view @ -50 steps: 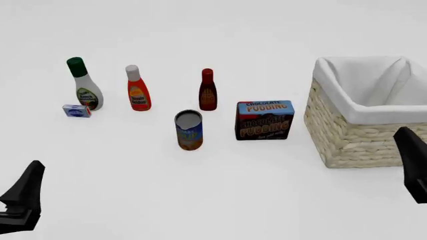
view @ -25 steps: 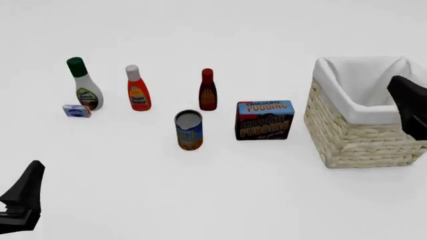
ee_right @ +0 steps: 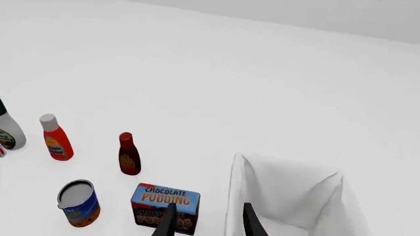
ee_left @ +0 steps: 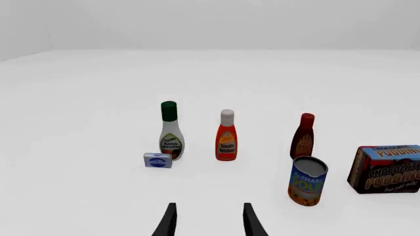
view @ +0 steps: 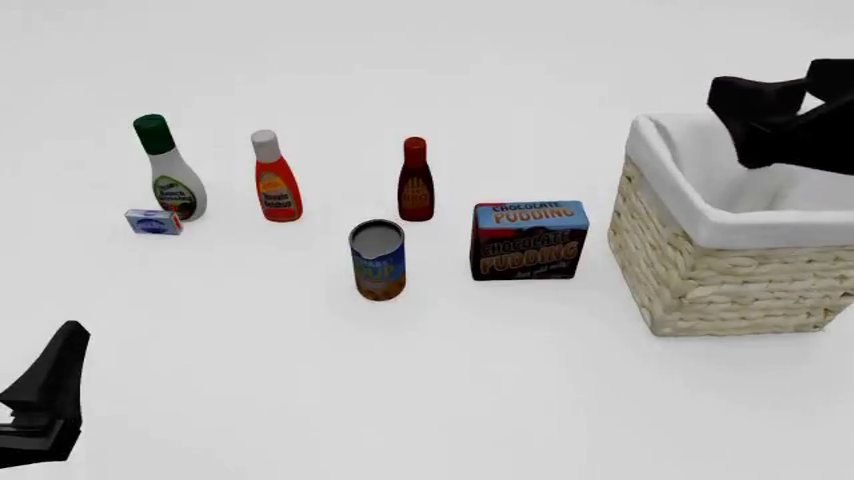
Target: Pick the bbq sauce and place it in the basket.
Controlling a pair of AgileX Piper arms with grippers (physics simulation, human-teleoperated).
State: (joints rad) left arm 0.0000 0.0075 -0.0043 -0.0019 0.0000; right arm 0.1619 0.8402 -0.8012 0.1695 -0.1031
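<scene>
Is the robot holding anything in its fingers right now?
No, nothing is held. Both grippers' fingers are open and empty: left gripper, right gripper. The bbq sauce stands untouched on the table.

Plain white all around me, with groceries and a basket on a flat white tabletop point(view: 441, 400) under my reach.

The smooth matte white table surface runs forward without any seam that I can see. From my left wrist, a pale grey back wall point(ee_left: 217, 22) rises where the surface ends, meeting it in a soft straight line. The light is even and diffuse; shadows on the surface are very faint.
</scene>
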